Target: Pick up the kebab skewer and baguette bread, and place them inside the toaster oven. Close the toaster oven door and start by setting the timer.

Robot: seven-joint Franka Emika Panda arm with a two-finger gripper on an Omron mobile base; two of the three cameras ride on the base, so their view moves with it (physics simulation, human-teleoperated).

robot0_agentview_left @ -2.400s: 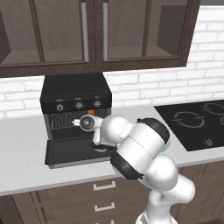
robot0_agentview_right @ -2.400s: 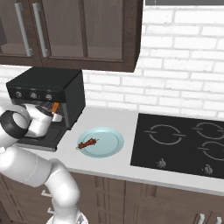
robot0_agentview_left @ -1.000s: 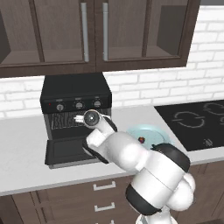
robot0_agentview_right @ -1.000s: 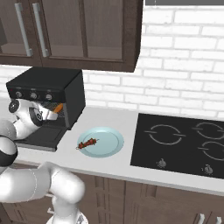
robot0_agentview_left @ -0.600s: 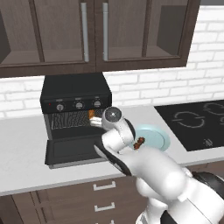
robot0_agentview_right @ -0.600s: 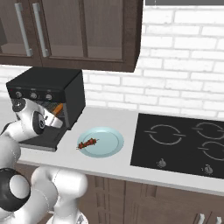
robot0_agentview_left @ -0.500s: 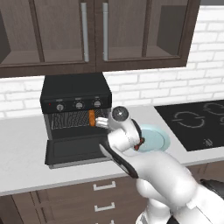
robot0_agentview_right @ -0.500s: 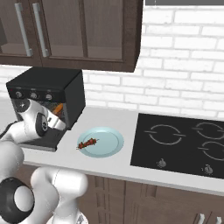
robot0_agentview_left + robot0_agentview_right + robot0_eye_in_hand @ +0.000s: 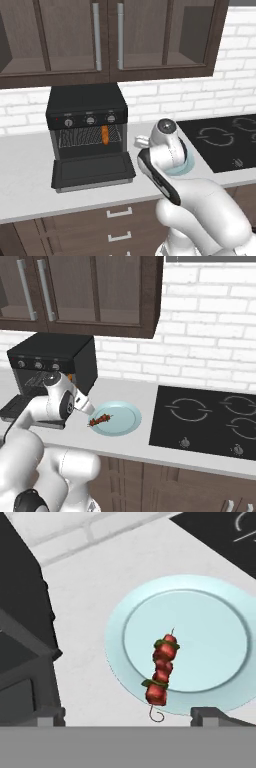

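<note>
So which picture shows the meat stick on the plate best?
The hand view: the kebab skewer is big and clear there, lying on the pale blue plate. The right base view shows it small. In the left base view the arm hides that spot.

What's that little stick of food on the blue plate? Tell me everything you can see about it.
It is the kebab skewer: a short thin stick threaded with red-brown meat chunks and a few green bits, with a small hook at one bare end. It lies flat on the pale blue plate, near the rim, its hooked end poking just past the edge. Nothing else touches it. The plate sits on the white counter beside the toaster oven.
</note>
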